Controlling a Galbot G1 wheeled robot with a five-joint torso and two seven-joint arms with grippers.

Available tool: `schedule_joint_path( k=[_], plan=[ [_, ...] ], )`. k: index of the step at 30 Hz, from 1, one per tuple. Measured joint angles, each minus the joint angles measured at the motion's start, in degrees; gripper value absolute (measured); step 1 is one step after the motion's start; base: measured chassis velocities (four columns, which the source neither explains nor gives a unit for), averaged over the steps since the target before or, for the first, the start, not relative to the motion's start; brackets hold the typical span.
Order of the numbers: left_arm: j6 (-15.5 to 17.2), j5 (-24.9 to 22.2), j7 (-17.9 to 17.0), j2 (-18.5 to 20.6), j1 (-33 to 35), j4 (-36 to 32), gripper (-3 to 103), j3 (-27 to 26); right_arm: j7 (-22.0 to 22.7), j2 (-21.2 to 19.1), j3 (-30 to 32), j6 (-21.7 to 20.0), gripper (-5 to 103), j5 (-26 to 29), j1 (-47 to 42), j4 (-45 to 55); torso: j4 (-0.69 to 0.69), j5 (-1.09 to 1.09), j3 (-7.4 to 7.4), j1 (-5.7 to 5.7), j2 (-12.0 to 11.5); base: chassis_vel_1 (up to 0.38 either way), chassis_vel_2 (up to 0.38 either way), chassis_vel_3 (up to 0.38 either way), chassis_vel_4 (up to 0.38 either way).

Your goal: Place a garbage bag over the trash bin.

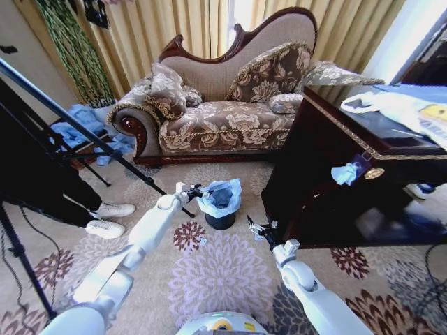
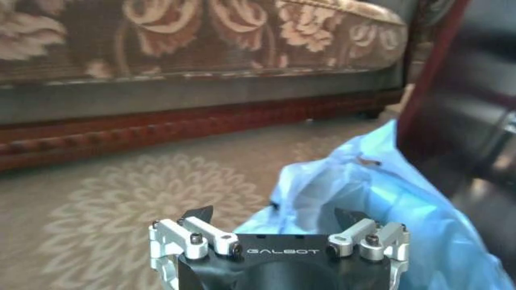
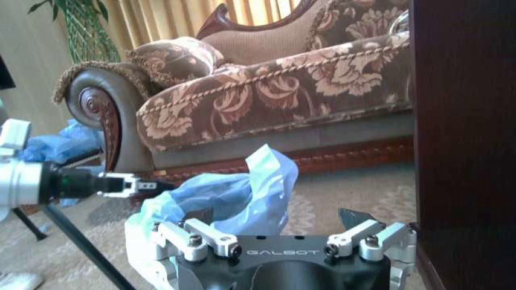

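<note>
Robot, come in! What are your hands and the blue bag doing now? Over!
Left hand open, at the garbage bag rim. Right hand open, beside the trash bin, touching nothing. Bag draped over the bin, top crumpled. Dark cabinet close on the right.

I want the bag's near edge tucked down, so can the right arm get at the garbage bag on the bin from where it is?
Probably yes. The right gripper hangs open beside the trash bin, bare carpet between them, and the garbage bag faces it unblocked.

trash bin [image 1: 221, 220] upper half hidden under garbage bag [image 1: 221, 195], left gripper [image 1: 195, 190] fingertips too small to tell, dark cabinet [image 1: 328, 174] cut off at right edge
</note>
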Motion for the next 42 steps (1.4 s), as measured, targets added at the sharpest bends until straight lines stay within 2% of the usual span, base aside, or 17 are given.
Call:
schedule_joint_path(
  k=[3, 8, 10, 15, 19, 21, 24, 25, 27, 29, 30, 32, 33, 35, 36, 39, 42],
  plan=[
    [2.7, -0.2, -3.0, 0.0, -1.7, -0.3, 100, 0.4, 0.1, 0.1, 0.1, 0.4, 100, -0.1, -0.1, -0.3, 0.01, -0.01, 0.0, 0.0, 0.0, 0.0, 0.0, 0.0, 0.0],
    [4.0, 0.9, -3.2, -1.3, -5.2, 1.8, 100, 1.8, 0.1, 0.2, -0.2, 0.5, 100, -0.1, -0.1, -0.2, -0.04, 0.01, 0.0, 0.0, 0.0, 0.0, 0.0, 0.0, 0.0],
    [3.8, 1.9, -1.2, -1.9, -7.7, 2.6, 100, 3.9, -0.1, 0.2, -0.3, 0.5, 100, -0.2, -0.3, -0.1, -0.05, 0.02, 0.0, 0.0, 0.0, 0.0, 0.0, 0.0, 0.0],
    [3.5, 5.2, 1.5, -2.6, -8.3, 2.8, 99, 5.1, -0.1, 0.1, -0.2, 0.6, 100, -0.3, -0.6, 0.4, -0.01, 0.01, 0.0, 0.0, 0.0, 0.0, 0.0, 0.0, 0.0],
    [4.5, 10.4, 1.6, -3.1, -8.2, 3.4, 83, 5.4, -0.3, -0.4, 0.9, 0.7, 100, -0.2, -1.5, 1.0, -0.02, 0.0, 0.0, 0.0, 0.0, 0.0, 0.0, 0.0, 0.0],
    [4.7, 10.9, 1.6, -3.2, -8.2, 3.5, 83, 5.4, -0.3, -0.5, 0.9, 0.7, 100, -0.1, -1.6, 1.0, -0.02, 0.0, 0.0, 0.0, 0.0, 0.0, 0.0, 0.0, 0.0],
    [6.3, 13.2, 1.6, -3.2, -7.6, 4.0, 67, 5.2, -0.5, -0.7, 1.3, 0.9, 100, -0.1, -2.3, 1.1, -0.02, 0.0, 0.0, 0.0, 0.0, 0.0, 0.0, 0.0, 0.0],
    [6.5, 13.4, 1.5, -3.2, -7.3, 4.1, 61, 5.1, -0.6, -0.7, 1.3, 1.0, 100, -0.1, -2.4, 1.1, -0.01, 0.0, 0.0, 0.0, 0.0, 0.0, 0.0, 0.0, 0.0],
    [6.5, 13.5, 1.4, -3.2, -7.1, 4.1, 61, 5.0, -0.6, -0.7, 1.4, 1.0, 100, -0.1, -2.4, 1.1, -0.01, 0.0, 0.0, 0.0, 0.0, 0.0, 0.0, 0.0, 0.0],
    [6.6, 13.7, 1.1, -3.1, -6.7, 4.3, 51, 4.7, -0.8, -0.8, 1.4, 1.1, 100, -0.1, -2.6, 1.1, -0.02, 0.0, 0.0, 0.0, 0.0, 0.0, 0.0, 0.0, 0.0],
    [6.6, 13.7, 1.1, -3.1, -6.7, 4.3, 51, 4.7, -0.8, -0.8, 1.4, 1.1, 100, -0.1, -2.6, 1.1, -0.02, 0.0, 0.0, 0.0, 0.0, 0.0, 0.0, 0.0, 0.0],
    [6.5, 13.7, 1.0, -3.0, -6.6, 4.3, 40, 4.5, -0.8, -0.8, 1.2, 1.1, 100, -0.1, -2.5, 0.9, -0.01, 0.0, 0.0, 0.0, 0.0, 0.0, 0.0, 0.0, 0.0],
    [6.5, 13.7, 1.0, -3.0, -6.6, 4.3, 40, 4.5, -0.8, -0.8, 1.2, 1.1, 100, -0.1, -2.5, 0.9, -0.01, 0.0, 0.0, 0.0, 0.0, 0.0, 0.0, 0.0, 0.0],
    [6.4, 13.5, 1.0, -3.0, -6.6, 4.2, 29, 4.4, -0.8, -0.8, 1.1, 1.2, 100, -0.1, -2.3, 0.7, -0.02, 0.0, 0.0, 0.0, 0.0, 0.0, 0.0, 0.0, 0.0],
    [6.4, 13.5, 1.0, -3.0, -6.6, 4.2, 29, 4.4, -0.8, -0.8, 1.1, 1.2, 100, -0.1, -2.3, 0.7, -0.02, 0.0, 0.0, 0.0, 0.0, 0.0, 0.0, 0.0, 0.0],
    [6.3, 13.4, 1.0, -3.1, -6.6, 4.2, 15, 4.3, -0.8, -0.8, 1.1, 1.3, 100, -0.1, -2.3, 0.6, -0.02, 0.0, 0.0, 0.0, 0.0, 0.0, 0.0, 0.0, 0.0],
    [6.3, 13.4, 0.9, -3.2, -6.6, 4.2, 8, 4.3, -0.8, -0.8, 1.1, 1.3, 100, -0.2, -2.5, 0.5, -0.02, 0.0, 0.0, 0.0, 0.0, 0.0, 0.0, 0.0, 0.0]
  ],
)
